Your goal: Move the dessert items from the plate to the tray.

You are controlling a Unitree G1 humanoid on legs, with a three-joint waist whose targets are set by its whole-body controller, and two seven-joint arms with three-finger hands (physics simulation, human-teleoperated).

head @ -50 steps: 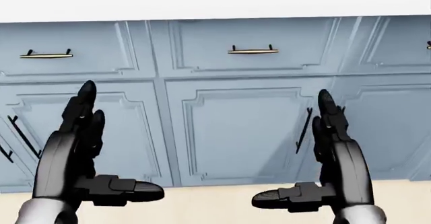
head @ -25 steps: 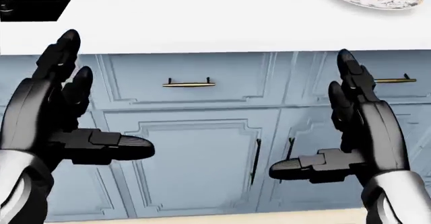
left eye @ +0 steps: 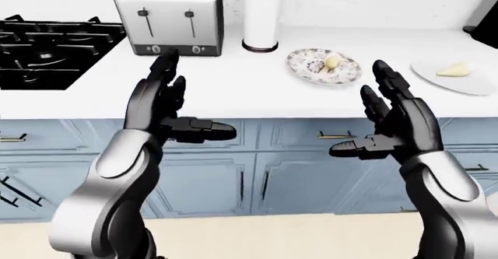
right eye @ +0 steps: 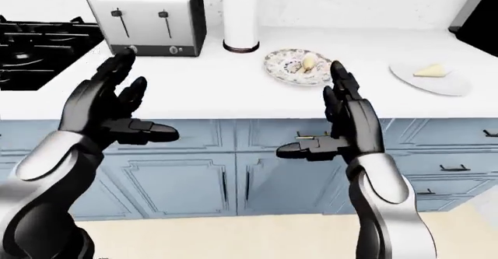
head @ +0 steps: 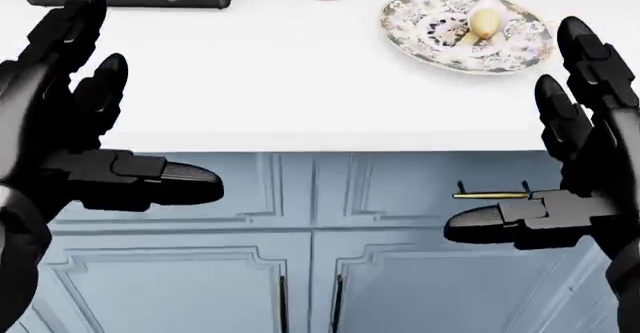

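Note:
A patterned plate [head: 430, 33] lies on the white counter [head: 280, 85] in the upper right of the head view, with a pale yellow dessert item [head: 484, 23] on it. In the left-eye view, a white flat dish [left eye: 459, 79] to its right carries a yellowish wedge [left eye: 455, 69]. Both black hands are raised in front of the counter's near edge, palms facing each other. My left hand [head: 150, 93] is open and holds nothing. My right hand [head: 515, 130] is open too, just below and right of the plate, not touching it.
A silver toaster [left eye: 170, 18] and a white paper roll [left eye: 261, 14] stand at the counter's top, left of the plate. A black stove [left eye: 46, 43] fills the left end. Blue cabinet doors and drawers [left eye: 257, 177] run under the counter. A dark object [left eye: 486, 14] sits at the right edge.
The whole picture has shifted: the camera rose and turned from the cabinet fronts to the counter top, bringing the plate, toaster and roll into view. Both hands stayed open.

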